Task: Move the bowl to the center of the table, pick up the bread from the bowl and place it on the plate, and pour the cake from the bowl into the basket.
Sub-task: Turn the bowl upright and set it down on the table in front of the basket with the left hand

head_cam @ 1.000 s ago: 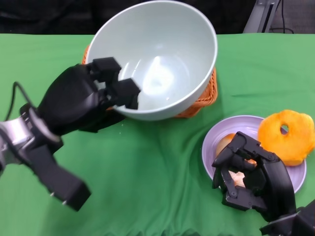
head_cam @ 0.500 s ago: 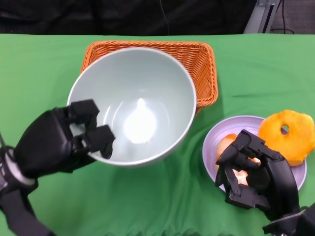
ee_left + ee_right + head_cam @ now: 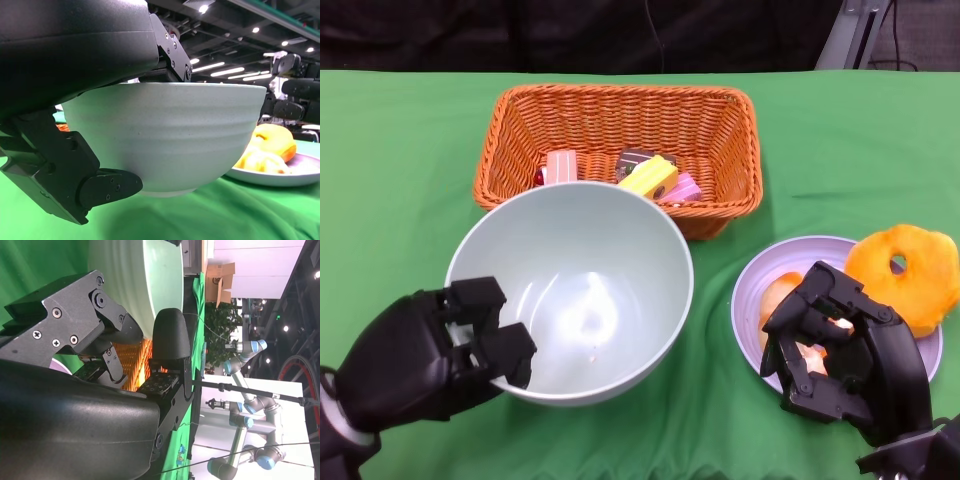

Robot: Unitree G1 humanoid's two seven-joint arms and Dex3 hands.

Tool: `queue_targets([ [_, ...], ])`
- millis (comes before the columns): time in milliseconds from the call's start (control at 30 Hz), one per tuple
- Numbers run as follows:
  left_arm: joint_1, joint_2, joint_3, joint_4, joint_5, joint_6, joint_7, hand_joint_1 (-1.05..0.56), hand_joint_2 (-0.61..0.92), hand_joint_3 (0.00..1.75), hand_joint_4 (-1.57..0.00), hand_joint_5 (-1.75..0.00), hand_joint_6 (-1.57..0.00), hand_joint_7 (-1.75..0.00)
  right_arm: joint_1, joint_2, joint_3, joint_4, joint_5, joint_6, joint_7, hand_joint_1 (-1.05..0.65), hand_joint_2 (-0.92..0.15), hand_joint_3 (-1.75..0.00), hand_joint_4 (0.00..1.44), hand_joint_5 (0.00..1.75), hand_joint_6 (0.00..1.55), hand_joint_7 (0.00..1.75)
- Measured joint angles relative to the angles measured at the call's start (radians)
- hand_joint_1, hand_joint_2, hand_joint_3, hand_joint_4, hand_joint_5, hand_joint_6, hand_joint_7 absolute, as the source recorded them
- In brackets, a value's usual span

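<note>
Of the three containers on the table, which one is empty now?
The pale green bowl held by the left hand: nothing inside. The basket holds cake pieces, the purple plate holds bread.

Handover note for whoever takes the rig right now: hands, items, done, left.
Left hand grips the near-left rim of the pale green bowl, upright and empty, held just above the cloth in front of the wicker basket.
Right hand hovers over the purple plate, fingers curled, seemingly holding nothing.
Done: cake pieces are in the basket; bread is on the plate.
Left: set down and release the bowl, withdraw both hands.
</note>
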Motion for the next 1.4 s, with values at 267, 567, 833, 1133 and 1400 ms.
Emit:
queue_targets([
  [267, 0.006, -0.027, -0.023, 0.050, -0.011, 0.005, -0.012, 0.04, 0.50, 0.83, -0.74, -1.75, -0.59, -1.75, 0.001, 0.000, 0.001, -0.011, 0.000, 0.004, 0.000, 0.00, -0.58, -1.14, 0.78, 1.71, 0.64, 1.50],
  [567, 0.006, -0.082, -0.028, 0.139, -0.053, 0.027, -0.084, 0.08, 0.51, 0.83, -0.74, -1.75, -0.59, -1.74, 0.002, 0.000, 0.001, -0.012, 0.000, 0.005, -0.001, 0.00, -0.57, -1.16, 0.78, 1.71, 0.65, 1.50],
  [833, 0.001, -0.100, -0.026, 0.156, -0.093, 0.030, -0.175, -0.03, 0.71, 0.47, -0.71, -1.64, -0.74, -1.26, 0.003, 0.000, 0.001, -0.012, -0.003, 0.006, -0.002, 0.00, -0.57, -1.17, 0.78, 1.70, 0.64, 1.51],
  [1133, -0.003, -0.086, -0.025, 0.143, -0.131, 0.030, -0.277, -0.26, 0.87, 0.01, -0.86, -1.02, -1.08, -0.26, 0.003, 0.000, 0.001, -0.012, -0.003, 0.006, -0.003, 0.00, -0.57, -1.16, 0.78, 1.72, 0.64, 1.52],
  [1400, -0.002, -0.062, -0.021, 0.098, -0.139, -0.040, -0.295, -0.94, 0.92, 0.20, -0.85, -0.14, -0.84, 0.00, 0.003, 0.000, 0.001, -0.011, -0.003, 0.006, -0.002, -0.01, -0.57, -1.18, 0.76, 1.74, 0.63, 1.53],
])
